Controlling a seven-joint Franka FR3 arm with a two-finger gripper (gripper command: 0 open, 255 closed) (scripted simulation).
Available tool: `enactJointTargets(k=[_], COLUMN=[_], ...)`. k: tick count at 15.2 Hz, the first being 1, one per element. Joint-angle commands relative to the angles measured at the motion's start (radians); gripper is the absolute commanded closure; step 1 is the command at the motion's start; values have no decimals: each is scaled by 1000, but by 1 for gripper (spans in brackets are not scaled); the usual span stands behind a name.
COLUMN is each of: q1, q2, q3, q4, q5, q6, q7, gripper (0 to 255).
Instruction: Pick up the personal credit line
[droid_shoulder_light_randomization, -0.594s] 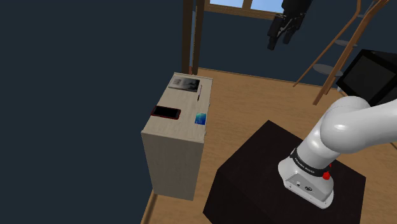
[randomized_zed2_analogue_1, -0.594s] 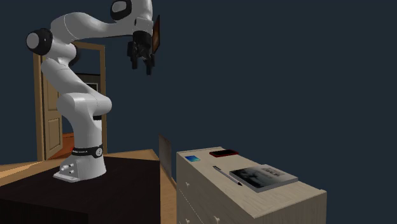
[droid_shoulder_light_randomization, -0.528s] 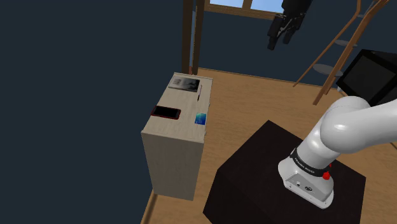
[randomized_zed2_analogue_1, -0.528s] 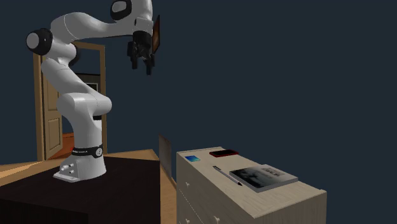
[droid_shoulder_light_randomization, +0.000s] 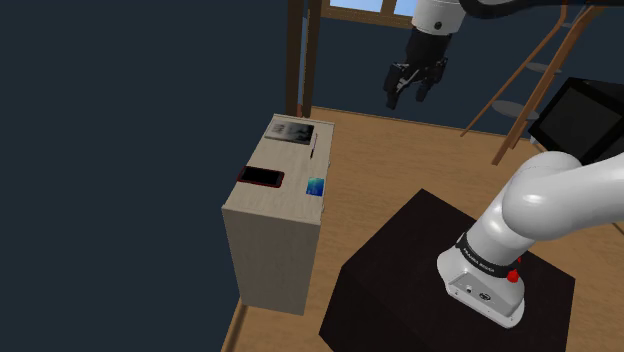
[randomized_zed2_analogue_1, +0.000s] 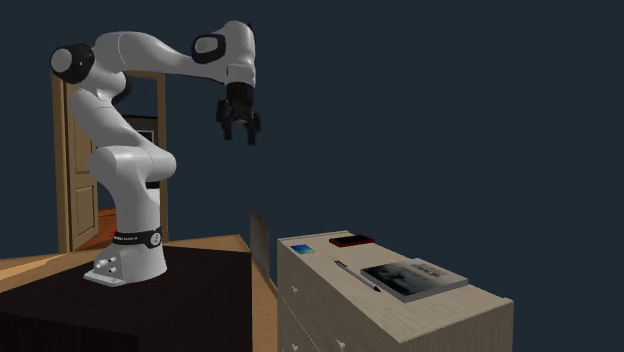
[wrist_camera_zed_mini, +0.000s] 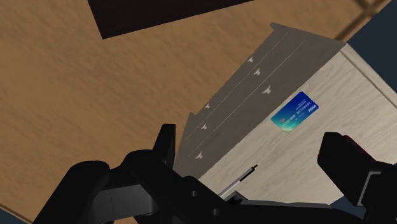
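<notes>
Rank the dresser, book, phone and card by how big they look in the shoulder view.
1. dresser, by far the largest
2. book, farther from the camera yet a little bigger-looking than the next
3. phone
4. card, the smallest

It looked like a room in a home: a plank floor (droid_shoulder_light_randomization: 395, 160), dark blue walls (droid_shoulder_light_randomization: 120, 120), a pale chest of drawers (droid_shoulder_light_randomization: 270, 245) carrying a book (randomized_zed2_analogue_1: 415, 277), pen (randomized_zed2_analogue_1: 356, 275) and phone (droid_shoulder_light_randomization: 261, 177), a wooden door (randomized_zed2_analogue_1: 82, 190), a window (droid_shoulder_light_randomization: 365, 7) and a wooden staircase (droid_shoulder_light_randomization: 510, 107).
</notes>
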Motion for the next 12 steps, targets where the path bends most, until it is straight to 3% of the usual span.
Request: enactJointTargets(k=[1, 12], q1=[-11, -90], q2=[39, 352], q3=[30, 210], q4=[-35, -105], q5=[14, 29], q6=[78, 470], q7=[66, 445], gripper=[0, 0])
